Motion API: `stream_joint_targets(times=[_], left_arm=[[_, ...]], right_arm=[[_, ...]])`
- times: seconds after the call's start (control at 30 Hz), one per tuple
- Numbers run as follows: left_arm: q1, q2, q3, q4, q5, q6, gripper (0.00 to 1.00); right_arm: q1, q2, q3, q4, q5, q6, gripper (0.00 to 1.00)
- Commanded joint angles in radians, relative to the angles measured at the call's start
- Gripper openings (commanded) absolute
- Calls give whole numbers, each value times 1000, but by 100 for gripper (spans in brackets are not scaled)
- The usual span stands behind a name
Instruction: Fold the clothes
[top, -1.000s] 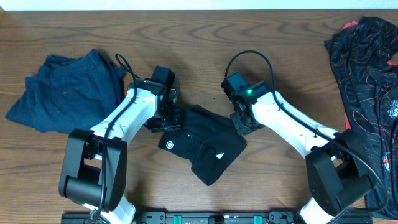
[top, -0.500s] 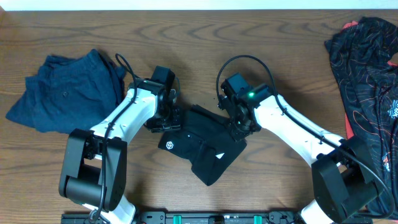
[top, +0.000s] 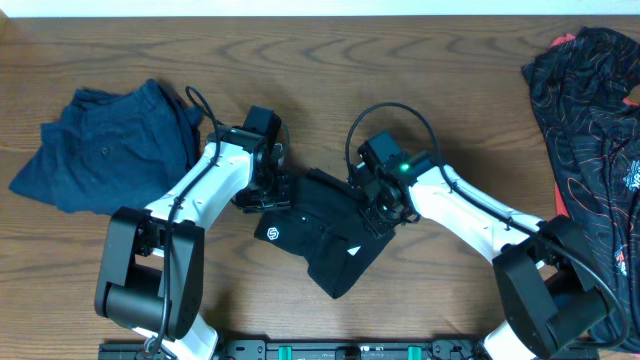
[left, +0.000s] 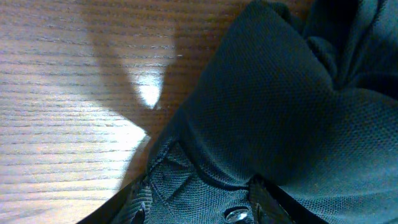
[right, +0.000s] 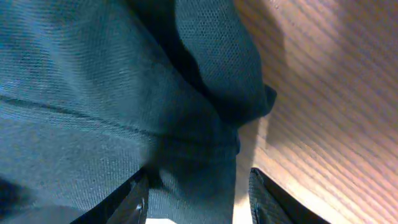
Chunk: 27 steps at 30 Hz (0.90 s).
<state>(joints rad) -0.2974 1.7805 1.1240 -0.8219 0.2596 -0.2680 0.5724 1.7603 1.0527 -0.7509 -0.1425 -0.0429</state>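
Overhead: fixed above the table (top: 300, 60), looking straight down. The whole width shows, with both arm bases at the lower edge and the black shirt (top: 330, 240) small at mid-frame.
Left wrist: sits just behind the left gripper (left: 198, 214), facing along its fingers (left: 134, 213), whose tips enter at the bottom edge. It is so near that shirt weave and wood grain fill the frame.
Right wrist: the same on the right gripper (right: 199, 202) — fingers (right: 134, 199) low in frame, cloth on the left, bare wood on the right. It is probably turned, since the grain runs diagonally.
Shared: all three views take in the black shirt and the wood beside it — the wrist views from its opposite edges.
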Motion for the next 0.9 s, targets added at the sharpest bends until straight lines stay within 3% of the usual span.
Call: stream_joint_targets(times=[0.0, 0.07, 0.1, 0.63, 0.87], left_arm=[[-1, 17, -19, -13, -17, 5, 52], [-1, 17, -19, -12, -17, 5, 52], [-1, 17, -19, -12, -17, 5, 52], [-1, 17, -19, -10, -17, 5, 52], [-1, 17, -19, -10, -17, 5, 52]], right_arm=[[7, -6, -36, 29, 3, -18, 40], [8, -6, -37, 31, 3, -18, 6], [8, -7, -36, 31, 3, -18, 1], [-29, -101, 113, 45, 138, -18, 1], [-53, -34, 112, -14, 146, -18, 10]])
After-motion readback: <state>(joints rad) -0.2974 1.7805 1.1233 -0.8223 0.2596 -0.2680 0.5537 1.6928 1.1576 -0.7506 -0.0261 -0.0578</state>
